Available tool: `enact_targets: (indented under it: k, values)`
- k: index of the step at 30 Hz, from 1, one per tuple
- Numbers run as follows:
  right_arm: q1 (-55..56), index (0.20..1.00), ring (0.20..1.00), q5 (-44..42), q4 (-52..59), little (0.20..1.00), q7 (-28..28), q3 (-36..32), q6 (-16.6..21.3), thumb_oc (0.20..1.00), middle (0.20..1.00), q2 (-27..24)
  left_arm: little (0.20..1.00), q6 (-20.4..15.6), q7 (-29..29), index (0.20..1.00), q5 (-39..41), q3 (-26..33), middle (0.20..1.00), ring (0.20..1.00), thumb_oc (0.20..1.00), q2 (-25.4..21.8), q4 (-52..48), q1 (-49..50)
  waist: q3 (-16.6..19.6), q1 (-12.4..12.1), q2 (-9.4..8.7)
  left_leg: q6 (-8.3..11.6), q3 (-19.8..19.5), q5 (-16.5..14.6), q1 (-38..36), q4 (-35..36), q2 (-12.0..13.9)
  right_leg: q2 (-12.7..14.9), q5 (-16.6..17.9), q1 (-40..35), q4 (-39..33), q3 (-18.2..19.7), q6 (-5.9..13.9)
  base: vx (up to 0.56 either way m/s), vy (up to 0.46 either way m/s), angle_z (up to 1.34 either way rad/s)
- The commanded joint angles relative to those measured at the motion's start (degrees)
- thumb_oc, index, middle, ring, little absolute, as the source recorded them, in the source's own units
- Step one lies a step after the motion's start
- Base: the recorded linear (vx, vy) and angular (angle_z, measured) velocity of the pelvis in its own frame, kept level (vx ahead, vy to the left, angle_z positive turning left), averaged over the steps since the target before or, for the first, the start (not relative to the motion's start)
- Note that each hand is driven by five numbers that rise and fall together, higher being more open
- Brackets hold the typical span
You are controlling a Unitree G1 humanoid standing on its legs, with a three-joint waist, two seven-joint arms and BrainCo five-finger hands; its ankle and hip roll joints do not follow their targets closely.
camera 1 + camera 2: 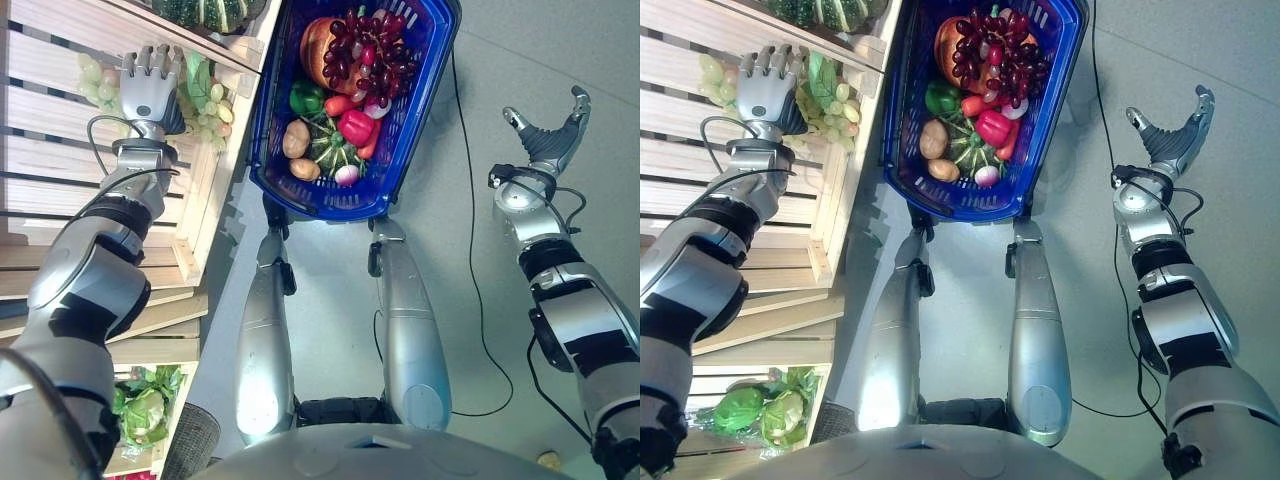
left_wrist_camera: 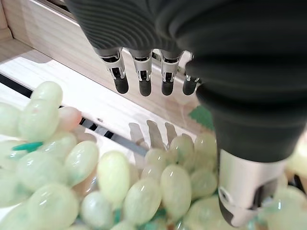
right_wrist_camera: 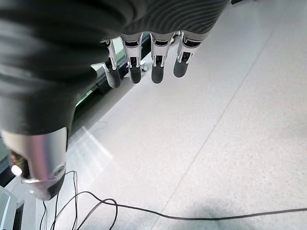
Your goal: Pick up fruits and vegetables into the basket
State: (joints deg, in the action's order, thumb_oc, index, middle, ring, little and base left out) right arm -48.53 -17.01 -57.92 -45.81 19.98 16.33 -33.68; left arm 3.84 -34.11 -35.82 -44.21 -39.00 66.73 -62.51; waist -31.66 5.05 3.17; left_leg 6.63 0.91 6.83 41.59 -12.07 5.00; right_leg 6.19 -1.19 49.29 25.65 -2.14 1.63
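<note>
L hand [image 2: 144, 72] over green grapes [image 2: 110, 182], fingers straight, not gripping.
Grapes lie on wooden shelf [image 1: 60, 110]. Blue basket [image 1: 270, 150] just beside shelf, w/ red grapes [image 1: 365, 50], peppers, potatoes. R hand [image 1: 548, 130] over floor, fingers spread, empty.
</note>
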Motion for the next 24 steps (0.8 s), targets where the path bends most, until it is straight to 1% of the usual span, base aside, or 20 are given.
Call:
enact_targets:
  k: [1, 4, 10, 18, 23, 24]
  values:
    - [-0.7, 1.000, 1.000, -2.0, -1.2, 1.000, -0.5, -1.2, 3.0, 1.000, 1.000, 0.0, 1.000, 1.9, 1.2, 1.000, -2.0, 0.6, 1.000, 1.000, 1.000, -2.2, 3.2, -0.6, 1.9, -0.3, -1.28, -3.22, 2.4, -5.8, 2.4, -4.5, -4.1, -4.4, -2.4, -3.7, -3.5, -3.6, 0.75, 0.00, 0.000, 0.00]
    - [-1.0, 1.000, 1.000, -1.9, -1.4, 1.000, -0.5, -1.3, 3.3, 1.000, 1.000, 0.0, 1.000, 1.8, 3.0, 1.000, -3.0, 0.6, 1.000, 1.000, 1.000, -2.1, 3.3, -0.6, 1.9, -0.4, -1.35, -3.20, 2.2, -5.8, 2.5, -4.3, -4.2, -4.4, -2.4, -3.6, -3.7, -3.7, 0.81, 0.00, 0.000, 0.00]
    - [-1.8, 1.000, 1.000, -1.8, -1.3, 1.000, -0.9, -1.1, 3.5, 1.000, 1.000, 0.3, 1.000, -0.2, 6.1, 1.000, -4.7, -0.8, 1.000, 1.000, 1.000, -1.8, 4.7, 0.0, 1.9, -0.4, -1.47, -3.10, 2.2, -5.8, 3.0, -4.3, -4.1, -4.4, -2.2, -3.4, -4.3, -3.7, 0.84, 0.00, 0.000, 0.00]
    - [-2.4, 1.000, 1.000, -2.3, -1.8, 1.000, -1.0, -1.2, 3.5, 1.000, 1.000, 1.0, 1.000, -0.4, 5.6, 1.000, -3.6, -0.8, 1.000, 1.000, 1.000, -1.0, 6.5, 0.7, 1.9, -0.3, -1.96, -3.21, 1.8, -6.4, 4.4, -5.2, -4.0, -4.6, -2.2, -2.2, -4.3, -3.5, 0.77, -0.03, 0.004, 0.00]
    - [-2.7, 1.000, 1.000, -2.7, -2.7, 1.000, -1.1, -1.3, 3.9, 1.000, 1.000, 1.4, 1.000, 0.7, 5.1, 1.000, -3.6, -0.3, 1.000, 1.000, 1.000, -0.7, 7.8, 0.6, 1.9, -0.5, -2.66, -3.20, 1.6, -6.3, 5.0, -5.0, -3.9, -4.7, -1.9, -1.8, -4.8, -3.5, 0.92, -0.01, 0.000, 0.01]
    - [-2.9, 1.000, 1.000, -2.8, -2.8, 1.000, -1.1, -1.3, 3.8, 1.000, 1.000, 1.4, 0.940, 0.9, 5.1, 0.940, -3.6, -0.3, 0.940, 0.940, 0.940, -0.8, 7.9, 0.4, 1.9, -0.6, -2.76, -3.20, 1.6, -6.3, 5.1, -4.9, -3.9, -4.7, -1.8, -1.7, -4.9, -3.5, 0.94, 0.00, 0.000, 0.00]
